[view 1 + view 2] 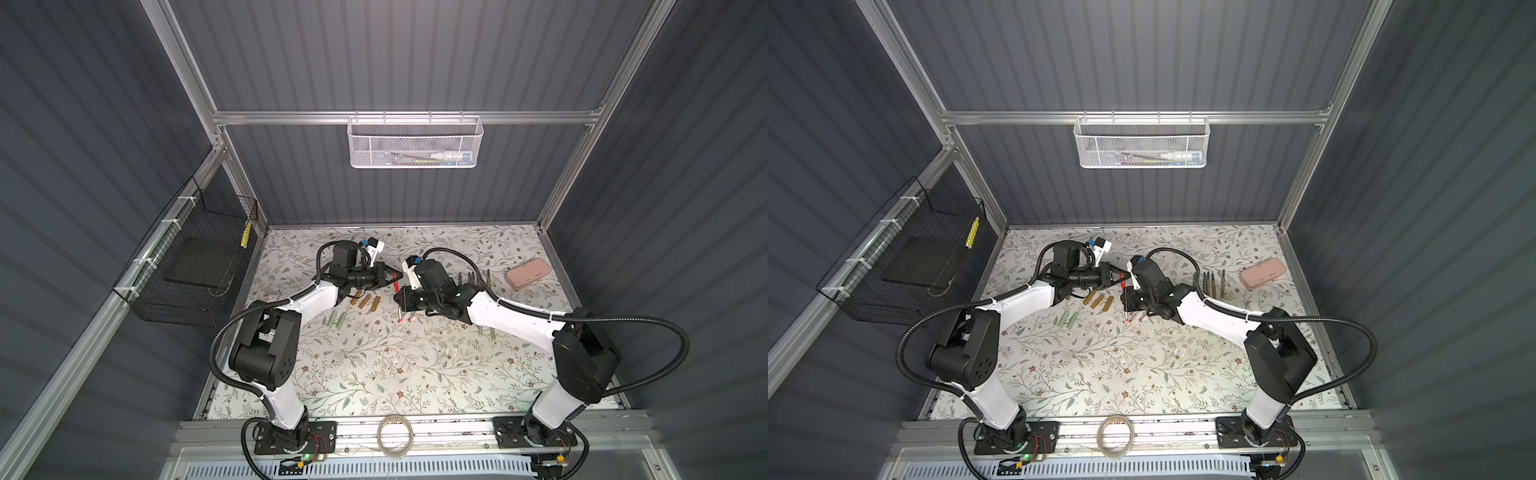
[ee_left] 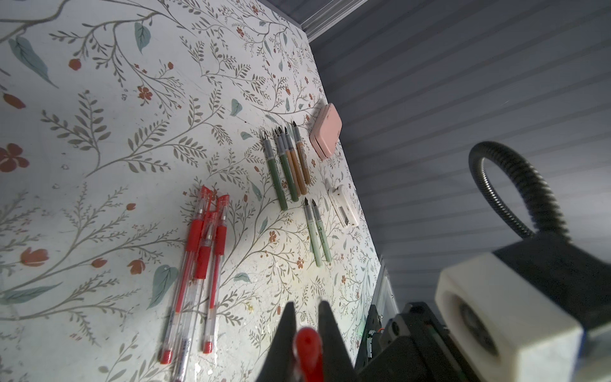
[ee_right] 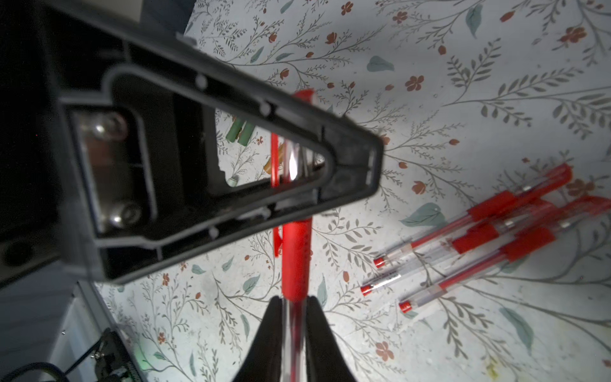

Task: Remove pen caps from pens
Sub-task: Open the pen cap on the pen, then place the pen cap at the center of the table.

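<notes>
Red cap (image 3: 295, 261) in left jaws, pen (image 3: 293, 330) in right jaws

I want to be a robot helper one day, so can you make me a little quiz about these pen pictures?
1. True or false: the left gripper and the right gripper both grip one red pen.
2. How many other red pens lie on the table? A one, B three, C six.
3. Fill in: the held pen's cap sits in the ____ gripper.
Key: 1 true; 2 B; 3 left.
</notes>
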Robot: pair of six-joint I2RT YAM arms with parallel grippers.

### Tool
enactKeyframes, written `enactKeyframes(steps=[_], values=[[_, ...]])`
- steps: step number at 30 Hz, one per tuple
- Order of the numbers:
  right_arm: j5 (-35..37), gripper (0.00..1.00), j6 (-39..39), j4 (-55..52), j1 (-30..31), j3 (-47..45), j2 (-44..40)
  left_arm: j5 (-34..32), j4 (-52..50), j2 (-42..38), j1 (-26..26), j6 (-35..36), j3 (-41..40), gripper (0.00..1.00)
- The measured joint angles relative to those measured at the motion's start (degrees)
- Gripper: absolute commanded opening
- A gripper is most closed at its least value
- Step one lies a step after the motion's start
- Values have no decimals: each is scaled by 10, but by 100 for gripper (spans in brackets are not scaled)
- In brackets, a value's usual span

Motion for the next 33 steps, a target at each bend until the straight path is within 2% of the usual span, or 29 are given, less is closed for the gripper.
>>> enactKeyframes(steps=[2, 4, 5, 13, 19, 26, 28, 33], values=[[0, 9, 2, 1, 0, 0, 1, -2, -3, 0, 0, 0, 0, 0], [0, 1, 1, 1, 0, 0, 1, -2, -3, 0, 0, 0, 0, 0], [-1, 0, 1, 0, 0, 0, 1, -2, -4, 0, 0, 0, 0, 0], [-1, 0, 5, 28, 3, -25, -7, 0, -17, 0, 10, -3, 0, 0], [16, 0, 30, 97, 19, -84, -40, 42, -47, 2, 25, -28, 10, 0], [52, 0, 47, 153, 31, -117, -74, 81, -102, 6, 40, -21, 52, 0], [47, 0, 48, 120, 39, -136, -89, 55, -91, 6, 52, -8, 56, 0], [34, 0, 51, 40, 53, -180, -92, 6, -64, 2, 117, 9, 64, 0]])
